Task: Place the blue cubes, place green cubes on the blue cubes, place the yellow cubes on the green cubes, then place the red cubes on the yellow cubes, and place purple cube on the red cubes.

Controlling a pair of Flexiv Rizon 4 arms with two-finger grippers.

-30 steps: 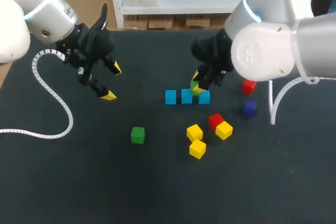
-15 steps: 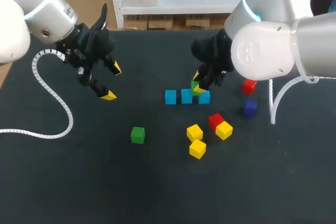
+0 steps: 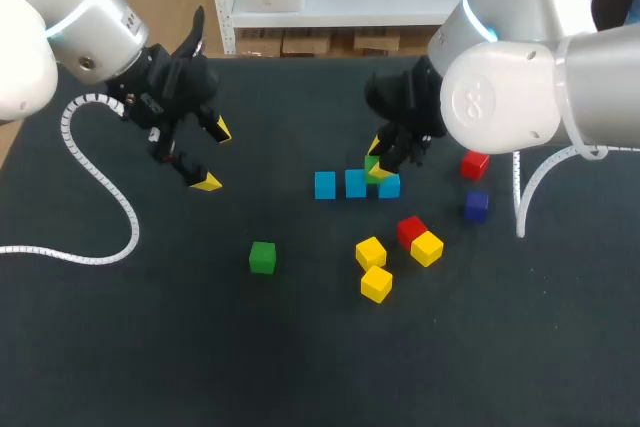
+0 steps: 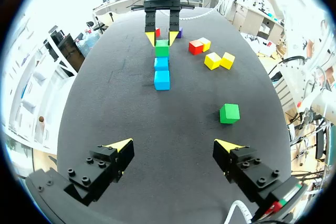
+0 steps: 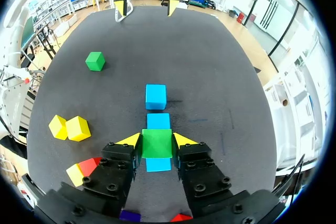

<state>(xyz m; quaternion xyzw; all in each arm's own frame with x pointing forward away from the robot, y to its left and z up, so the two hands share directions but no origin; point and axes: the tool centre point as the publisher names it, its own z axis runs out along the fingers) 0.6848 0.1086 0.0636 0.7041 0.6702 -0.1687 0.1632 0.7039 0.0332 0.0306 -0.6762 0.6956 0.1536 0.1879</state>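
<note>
Your right pincer (image 3: 377, 158) clamps the green cube (image 5: 157, 145), centre frame | likely light, rigid; keep hold of its flat sides | left pincer (image 4: 173, 145) gapes, empty

Matt, cloth-like black table (image 3: 150, 347); smooth, slightly glossy cubes (image 3: 376, 284); glossy white arm casings (image 3: 500, 97)

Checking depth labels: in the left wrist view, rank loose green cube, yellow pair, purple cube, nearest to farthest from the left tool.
1. Loose green cube, just ahead.
2. Yellow pair, farther out.
3. Purple cube, at the far end.
</note>
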